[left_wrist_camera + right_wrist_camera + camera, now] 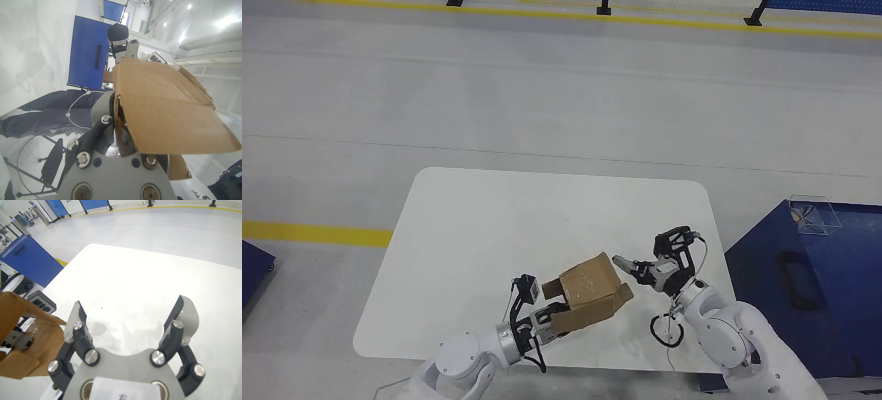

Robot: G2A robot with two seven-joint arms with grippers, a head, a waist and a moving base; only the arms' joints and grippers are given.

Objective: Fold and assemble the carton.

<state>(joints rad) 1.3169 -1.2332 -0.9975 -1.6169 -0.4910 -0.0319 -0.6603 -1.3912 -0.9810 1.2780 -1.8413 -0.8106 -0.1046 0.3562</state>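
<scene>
The plain brown carton (592, 288) is sitting over the near middle of the white tabletop (502, 220), tilted, with its flaps hanging open. Whether its lower edge is touching the tabletop I cannot tell.

The left gripper (554, 318) is coming in from the near left and pinching the carton's near-left wall. In the left wrist view one grey finger (103, 108) is lying along the outside of the cardboard, and the other is going in behind the torn edge. A wide flap is stretching out over that gripper.

The right gripper (130, 311) is hanging just right of the carton with its ribbed fingers spread wide and nothing between them. A pointed flap corner is reaching up to its left finger (79, 317); contact I cannot tell.

A white label (122, 389) on the right wrist is showing a dark mark, cut off at the edge and not readable.

A blue cabinet (802, 290) is standing on the floor right of the tabletop, with a clear holder (814, 213) on its far edge.
</scene>
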